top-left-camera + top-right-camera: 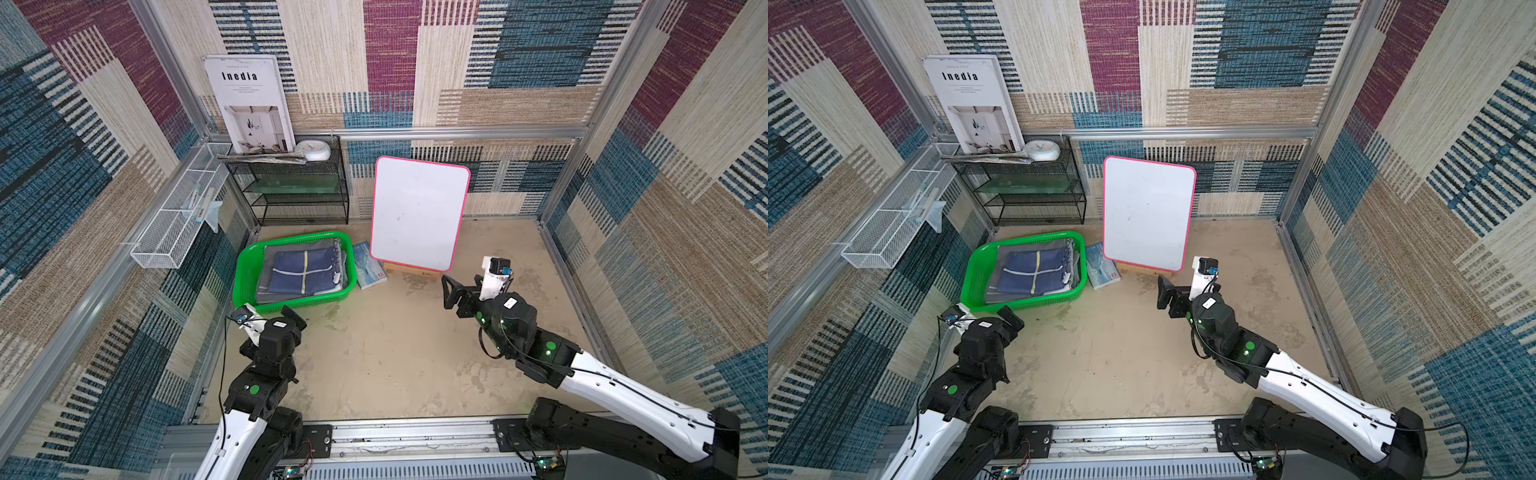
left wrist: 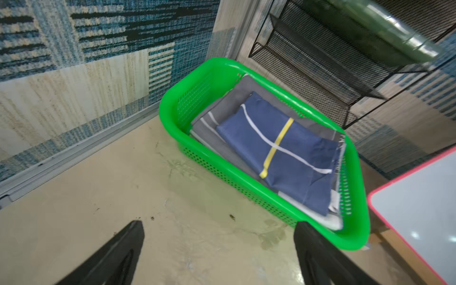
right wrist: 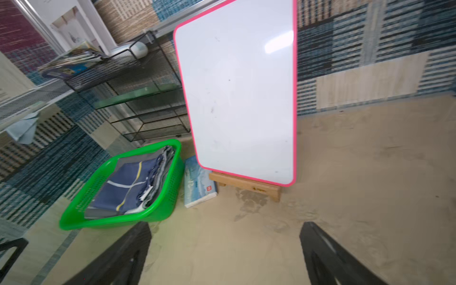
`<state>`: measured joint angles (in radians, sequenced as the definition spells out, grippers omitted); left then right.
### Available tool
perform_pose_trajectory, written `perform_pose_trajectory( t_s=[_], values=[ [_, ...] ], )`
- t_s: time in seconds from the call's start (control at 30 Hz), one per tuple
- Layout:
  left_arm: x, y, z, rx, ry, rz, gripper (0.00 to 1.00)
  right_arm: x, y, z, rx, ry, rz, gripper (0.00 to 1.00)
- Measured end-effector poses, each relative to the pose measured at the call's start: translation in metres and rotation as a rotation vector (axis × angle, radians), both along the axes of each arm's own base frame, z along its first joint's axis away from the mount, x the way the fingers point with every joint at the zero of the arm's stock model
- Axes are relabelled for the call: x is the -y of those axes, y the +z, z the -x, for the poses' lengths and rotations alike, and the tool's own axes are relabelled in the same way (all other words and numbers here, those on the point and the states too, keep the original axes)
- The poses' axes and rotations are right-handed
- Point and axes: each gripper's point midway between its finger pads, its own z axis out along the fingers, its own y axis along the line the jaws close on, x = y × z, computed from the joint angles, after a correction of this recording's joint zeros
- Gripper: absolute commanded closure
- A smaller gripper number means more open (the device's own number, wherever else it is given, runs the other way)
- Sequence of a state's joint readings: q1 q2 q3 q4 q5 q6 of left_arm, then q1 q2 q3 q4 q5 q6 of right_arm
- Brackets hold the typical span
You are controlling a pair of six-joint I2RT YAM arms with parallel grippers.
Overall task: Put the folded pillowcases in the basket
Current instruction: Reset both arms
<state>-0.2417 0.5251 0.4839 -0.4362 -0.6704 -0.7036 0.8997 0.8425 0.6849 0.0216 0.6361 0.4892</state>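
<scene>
Left gripper [image 2: 219, 223] hangs with jaws spread and empty, just off the near rim of the green basket [image 1: 245, 270]. The right gripper [image 3: 227, 224] — likewise wide, holding nothing — hovers over open tabletop [image 1: 395, 353] near the whiteboard [image 1: 417, 212]. The folded navy pillowcase [image 1: 305, 272] lies inside the basket on grey cloths [image 2: 222, 103], within its rim.

The basket [image 2: 192, 71] is glossy green plastic with perforated walls; the pillowcase [image 2: 291, 158] is matt navy woven cloth. The whiteboard [image 3: 239, 98] looks smooth and shiny, on a pale wooden stand [image 3: 246, 183]. The shelf [image 1: 305, 208] is black metal mesh. The surface [image 1: 395, 353] is matt, blotchy beige. The walls [image 1: 665, 208] look rough and woven.
</scene>
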Motion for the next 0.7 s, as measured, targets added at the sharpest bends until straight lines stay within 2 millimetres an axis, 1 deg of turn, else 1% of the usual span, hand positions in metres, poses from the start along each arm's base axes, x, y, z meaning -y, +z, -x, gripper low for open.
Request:
perform_pose_trajectory(
  t_s=[0.07,0.13,0.2,0.3,0.37,0.43,0.57,0.63,0.7],
  values=[
    [-0.002,-0.012,-0.002,-0.017,-0.001,-0.046,0.00,0.021,-0.016,0.006,0.019,-0.055,0.034,0.00],
    [0.000,-0.021,-0.009,-0.024,-0.041,-0.103,0.00,0.041,-0.029,0.012,0.045,-0.104,0.072,0.00],
    [0.006,-0.028,-0.016,-0.021,-0.102,-0.164,0.00,0.056,-0.035,0.016,0.076,-0.147,0.101,0.00],
    [0.010,-0.032,-0.023,-0.003,-0.160,-0.237,0.00,0.076,-0.048,0.020,0.105,-0.209,0.163,0.00],
    [0.010,-0.033,-0.027,0.004,-0.180,-0.273,0.00,0.085,-0.058,0.021,0.109,-0.241,0.208,0.00],
    [0.010,-0.033,-0.033,0.000,-0.194,-0.309,0.01,0.094,-0.068,0.022,0.109,-0.277,0.261,0.00],
    [0.016,-0.051,-0.046,-0.052,-0.251,-0.344,0.01,0.112,-0.078,0.019,0.103,-0.359,0.341,0.00],
    [0.018,-0.064,-0.053,-0.096,-0.279,-0.354,0.01,0.127,-0.086,0.015,0.076,-0.435,0.381,0.00],
    [0.020,-0.070,-0.059,-0.120,-0.291,-0.360,0.01,0.144,-0.095,0.010,0.041,-0.508,0.407,0.00]
  ],
)
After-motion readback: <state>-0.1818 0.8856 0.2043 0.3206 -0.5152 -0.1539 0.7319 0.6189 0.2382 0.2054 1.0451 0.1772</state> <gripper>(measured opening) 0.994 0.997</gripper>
